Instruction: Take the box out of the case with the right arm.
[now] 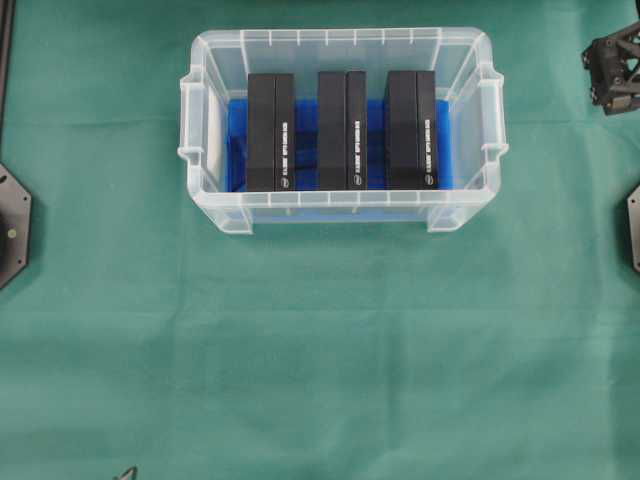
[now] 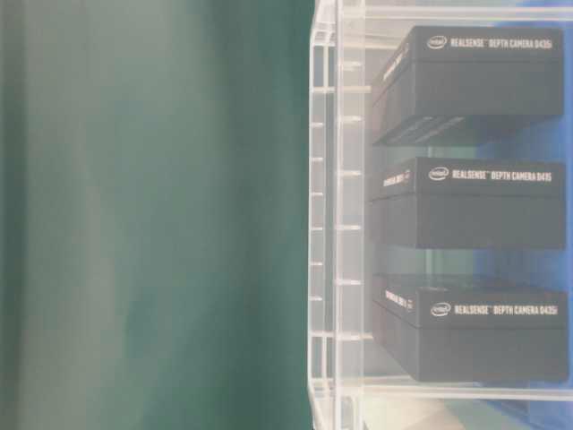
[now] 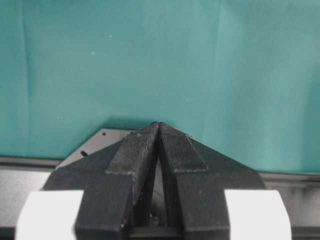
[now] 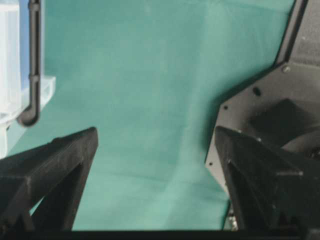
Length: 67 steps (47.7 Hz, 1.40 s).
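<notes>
Both grippers hang above bare green cloth. On the right arm, the right gripper (image 4: 155, 145) has its jaws spread wide apart with nothing between them, and it sits off the case's right end. The left gripper (image 3: 159, 131) has its jaws pressed together, empty. Three black boxes stand side by side in the case (image 1: 470, 60) on the table (image 1: 320, 360): left box (image 1: 270, 130), middle box (image 1: 341, 130), right box (image 1: 411, 130).
</notes>
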{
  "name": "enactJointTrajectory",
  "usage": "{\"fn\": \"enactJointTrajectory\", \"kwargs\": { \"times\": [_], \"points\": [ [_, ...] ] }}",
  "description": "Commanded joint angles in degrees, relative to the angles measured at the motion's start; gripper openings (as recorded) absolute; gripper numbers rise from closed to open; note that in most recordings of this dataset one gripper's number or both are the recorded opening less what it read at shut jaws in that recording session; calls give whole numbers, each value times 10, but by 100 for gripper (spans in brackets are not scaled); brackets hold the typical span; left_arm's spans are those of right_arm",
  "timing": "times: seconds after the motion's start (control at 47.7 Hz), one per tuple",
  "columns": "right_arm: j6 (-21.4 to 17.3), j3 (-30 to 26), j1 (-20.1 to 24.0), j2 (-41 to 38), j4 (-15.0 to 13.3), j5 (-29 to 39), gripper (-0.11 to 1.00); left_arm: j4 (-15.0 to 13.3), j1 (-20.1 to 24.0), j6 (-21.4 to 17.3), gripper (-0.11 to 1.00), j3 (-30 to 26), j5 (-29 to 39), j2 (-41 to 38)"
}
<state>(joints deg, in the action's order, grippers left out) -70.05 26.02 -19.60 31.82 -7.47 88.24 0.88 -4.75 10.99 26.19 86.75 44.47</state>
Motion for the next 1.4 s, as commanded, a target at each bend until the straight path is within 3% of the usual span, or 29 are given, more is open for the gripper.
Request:
{"fn": "enactJointTrajectory", "kwargs": {
  "times": [0.0,0.461,0.797,0.965,1.384],
  "points": [
    [-1,-5,-3,2,-4,-3,93,-1,-2,0,0,-17,0,-4],
    [-4,-6,-3,2,-3,-2,93,3,-2,-2,0,-18,4,-8],
    [-59,-30,-1,-43,0,-40,93,4,-2,-4,0,-18,32,-9],
    [-76,-76,13,-102,0,-82,93,3,-2,-4,0,-18,35,-8],
    [-82,-254,60,-276,1,-83,93,4,-2,-3,0,-18,36,-4]
  ]
}}
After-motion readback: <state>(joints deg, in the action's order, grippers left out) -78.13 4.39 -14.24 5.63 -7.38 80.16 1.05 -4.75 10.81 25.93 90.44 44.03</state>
